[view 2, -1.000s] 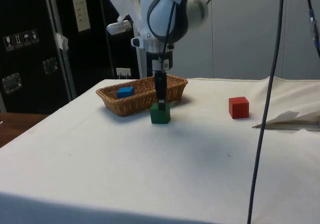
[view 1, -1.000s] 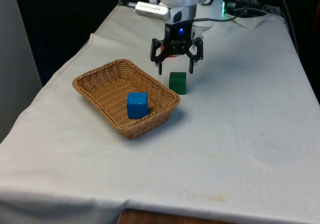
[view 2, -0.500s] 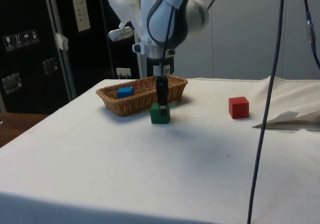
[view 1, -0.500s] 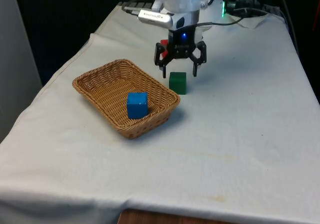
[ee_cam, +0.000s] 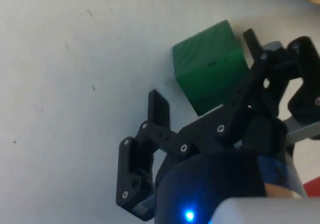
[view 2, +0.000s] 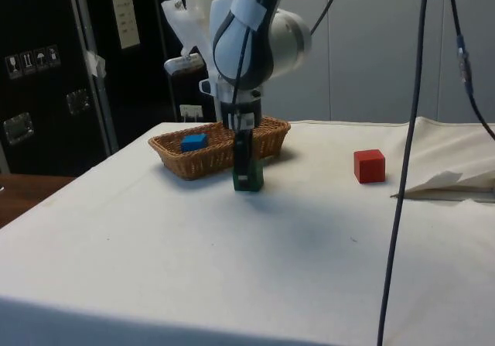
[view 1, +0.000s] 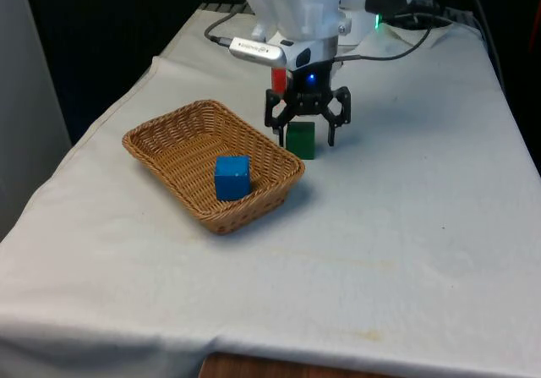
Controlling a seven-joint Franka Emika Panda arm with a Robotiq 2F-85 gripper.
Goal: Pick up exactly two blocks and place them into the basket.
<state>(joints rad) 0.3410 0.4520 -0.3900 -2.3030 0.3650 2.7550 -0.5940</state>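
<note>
I have the gripper (view 1: pixel 306 139) down at the green block (view 1: pixel 300 139), its fingers spread wide, one on each side of the block and not yet closed on it. From the wrist the green block (ee_cam: pixel 210 72) sits between the two fingertips (ee_cam: pixel 159 108) with clear gaps either side. It rests on the white cloth (view 1: pixel 406 226), just beside the wicker basket (view 1: pixel 169 154) — off the basket's edge on the front view's right. The blue block (view 1: pixel 232 178) lies inside the basket. From the side I see a red block (view 2: pixel 369 166) standing alone on the cloth, well apart from the gripper (view 2: pixel 243 177) and the basket (view 2: pixel 209 159).
</note>
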